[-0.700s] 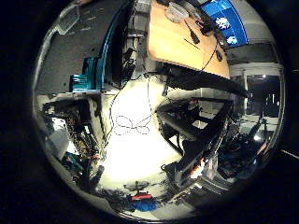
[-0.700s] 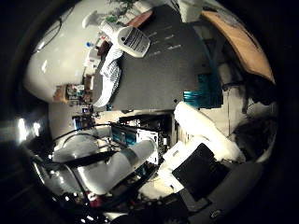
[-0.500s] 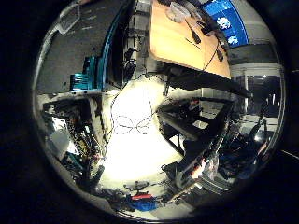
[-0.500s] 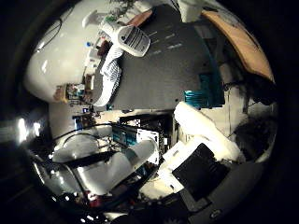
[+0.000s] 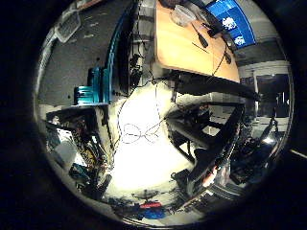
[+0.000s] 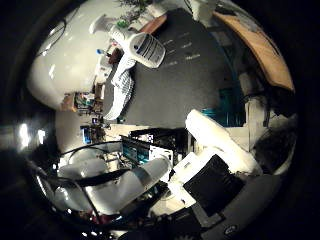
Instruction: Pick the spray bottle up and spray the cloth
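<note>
The thumb side palm view shows a white spray bottle [image 6: 146, 48] with a printed label on a dark grey table [image 6: 180, 85]. A light patterned cloth [image 6: 120, 84] lies on the same table, right beside the bottle. Both look small and lie well away from the palm. White and black parts of my hand [image 6: 215, 160] and the arm fill the near edge of that view. The little finger side palm view shows the bottle and part of the cloth at its upper left edge.
The little finger side palm view shows the grey table's edge [image 5: 86, 48], a teal fixture [image 5: 88, 94] at its side, a wooden desk [image 5: 187, 43] with dark items, and a pale floor [image 5: 144, 134] with looped wires. Cluttered shelves [image 6: 85, 100] stand behind the cloth.
Both pictures have shifted, so the hand has moved. The bottle and cloth show slightly larger now. They have not moved on the table.
</note>
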